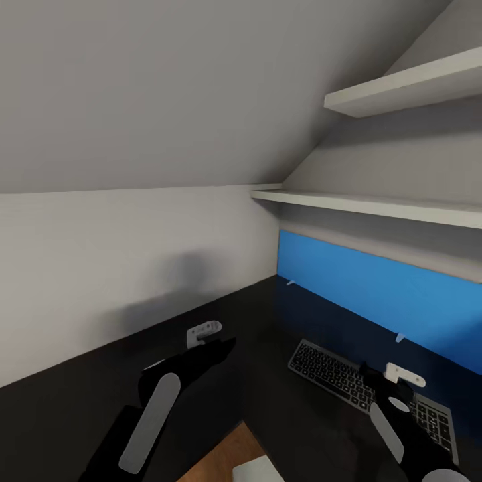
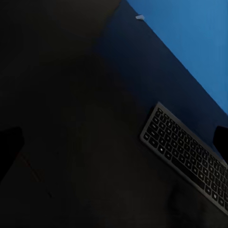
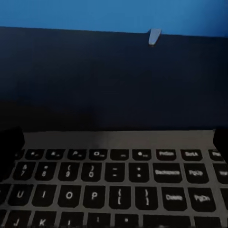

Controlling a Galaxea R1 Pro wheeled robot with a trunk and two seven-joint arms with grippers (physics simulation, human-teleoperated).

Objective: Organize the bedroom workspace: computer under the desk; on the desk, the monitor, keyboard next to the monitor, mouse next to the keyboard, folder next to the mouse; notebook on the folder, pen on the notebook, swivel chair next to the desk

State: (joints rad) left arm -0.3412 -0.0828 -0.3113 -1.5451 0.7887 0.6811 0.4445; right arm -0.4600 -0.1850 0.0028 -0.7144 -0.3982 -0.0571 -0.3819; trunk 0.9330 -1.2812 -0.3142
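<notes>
**Head view: keyboard placement in hand**

Head view shows me the black worktop (image 1: pixel 254 348) with its blue back panel (image 1: pixel 375 294). The keyboard (image 1: pixel 361 381) lies flat on it, directly beneath my right gripper (image 1: pixel 395 381), whose fingers stand apart, empty. Left gripper (image 1: pixel 214 338) hovers well aside; its spread I cannot tell. I judge retreat comes next.
</notes>
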